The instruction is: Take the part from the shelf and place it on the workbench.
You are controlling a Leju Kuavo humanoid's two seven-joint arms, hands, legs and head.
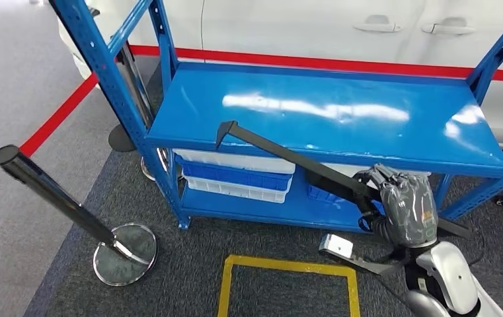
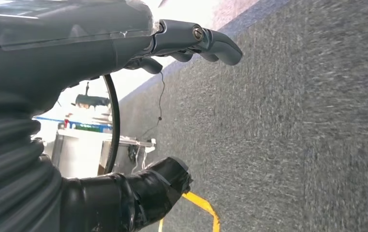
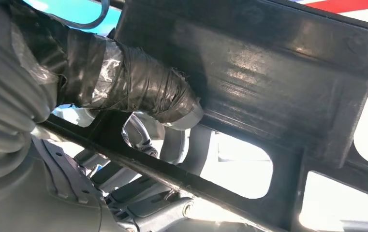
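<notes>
A long black plastic part slants from above the front of the blue shelf's top board down to my right hand, which grips it in front of the shelf. In the right wrist view the taped thumb presses against the part's flat ribbed body. In the left wrist view, my left hand hangs over grey carpet with its fingers and thumb apart and nothing between them.
White and blue bins sit on the lower shelf. A black stanchion post on a chrome base stands at the left. A yellow square marks the carpet before the shelf. Behind it is a white car.
</notes>
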